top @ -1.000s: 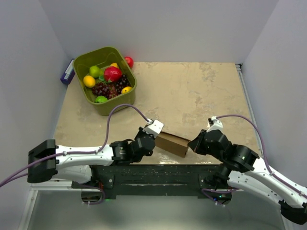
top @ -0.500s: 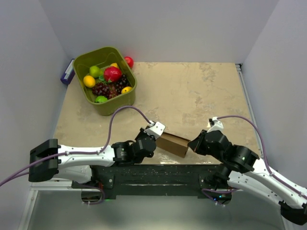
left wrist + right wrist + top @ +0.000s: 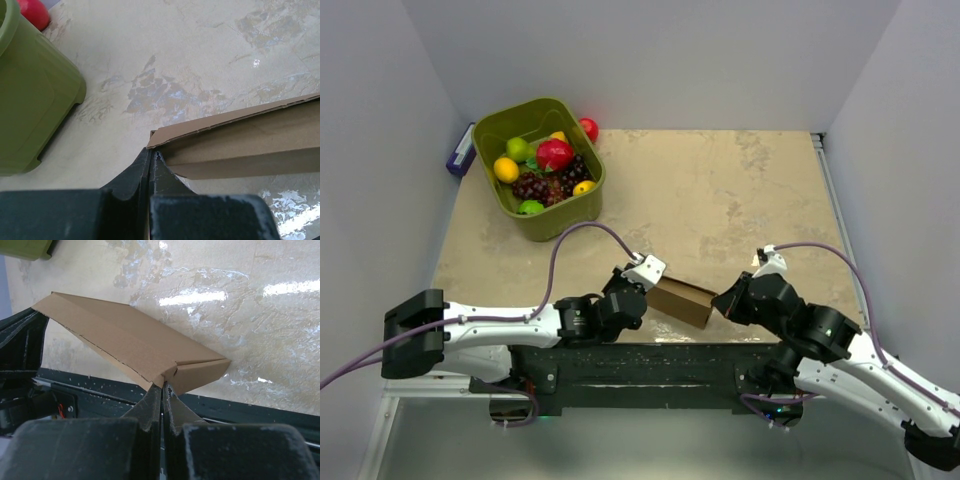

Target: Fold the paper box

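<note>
The paper box (image 3: 680, 301) is a folded brown cardboard box near the table's front edge, between my two arms. In the left wrist view the paper box (image 3: 240, 140) runs off to the right, and my left gripper (image 3: 151, 152) is shut with its tips against the near corner. From the right wrist, the paper box (image 3: 125, 335) shows a folded end, and my right gripper (image 3: 163, 385) is shut with its tips touching that end's lower edge. No cardboard shows between either pair of jaws. From above, the left gripper (image 3: 645, 290) and right gripper (image 3: 720, 300) bracket the box.
An olive-green bin (image 3: 538, 165) full of fruit stands at the back left, also seen as the bin (image 3: 30, 100) from the left wrist. A red fruit (image 3: 588, 128) lies behind it and a purple object (image 3: 458, 155) beside it. The black front rail (image 3: 100, 385) runs in front of the box.
My left wrist has shifted slightly down and to the right, closer to the box's left end. The box and the right arm have barely moved.
</note>
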`<act>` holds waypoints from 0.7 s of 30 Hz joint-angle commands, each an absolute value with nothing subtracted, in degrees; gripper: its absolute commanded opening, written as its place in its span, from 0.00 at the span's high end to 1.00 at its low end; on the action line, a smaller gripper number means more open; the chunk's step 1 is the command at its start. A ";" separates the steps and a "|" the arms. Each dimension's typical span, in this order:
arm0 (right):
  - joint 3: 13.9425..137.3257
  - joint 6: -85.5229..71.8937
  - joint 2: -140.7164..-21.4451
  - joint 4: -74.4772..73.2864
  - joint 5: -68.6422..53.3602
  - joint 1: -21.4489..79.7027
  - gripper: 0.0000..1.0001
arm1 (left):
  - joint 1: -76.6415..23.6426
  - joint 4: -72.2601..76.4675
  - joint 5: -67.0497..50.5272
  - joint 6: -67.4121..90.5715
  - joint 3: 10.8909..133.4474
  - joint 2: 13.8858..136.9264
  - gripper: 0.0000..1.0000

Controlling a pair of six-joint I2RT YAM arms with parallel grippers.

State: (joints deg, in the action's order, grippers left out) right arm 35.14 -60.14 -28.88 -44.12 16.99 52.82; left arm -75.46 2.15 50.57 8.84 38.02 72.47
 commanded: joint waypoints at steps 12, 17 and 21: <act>35.34 -56.43 -34.45 -39.64 15.29 52.73 1.00 | -76.64 -2.90 43.25 10.81 37.35 74.62 1.00; 35.94 -54.67 -36.47 -42.79 16.08 52.73 1.00 | -76.64 -2.72 42.01 11.78 37.27 73.48 1.00; 37.26 -53.26 -36.91 -45.08 16.35 52.73 1.00 | -76.64 -3.42 42.01 12.74 37.27 73.21 1.00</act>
State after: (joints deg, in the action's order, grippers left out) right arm 36.40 -55.18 -34.85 -42.87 17.47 52.45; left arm -75.50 0.97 51.13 8.60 38.15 72.14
